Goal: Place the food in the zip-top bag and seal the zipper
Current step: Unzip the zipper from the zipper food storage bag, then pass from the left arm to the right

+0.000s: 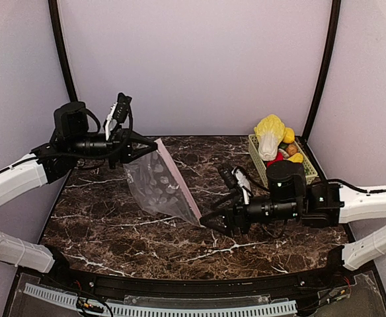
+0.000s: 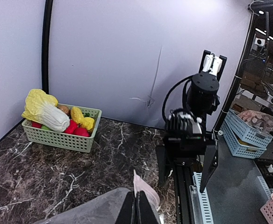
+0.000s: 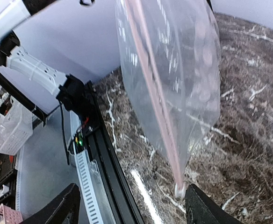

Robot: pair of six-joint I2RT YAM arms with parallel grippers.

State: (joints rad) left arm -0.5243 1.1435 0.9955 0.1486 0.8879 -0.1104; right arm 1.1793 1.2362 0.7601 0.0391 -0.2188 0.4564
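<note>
The clear zip-top bag hangs tilted, its upper corner held up at the left and its lower corner on the table. Its pink zipper strip runs down to the right; the white slider tab sits at the low end. My left gripper is shut on the bag's upper corner. My right gripper is open, its fingers either side of the bag's lower corner, the slider close by the right finger. The food, with the yellow-white cabbage on top, lies in the light green basket.
The green mesh basket stands at the back right of the marble table, behind my right arm; it also shows in the left wrist view. Purple walls close off the back and sides. A black rail runs along the near edge.
</note>
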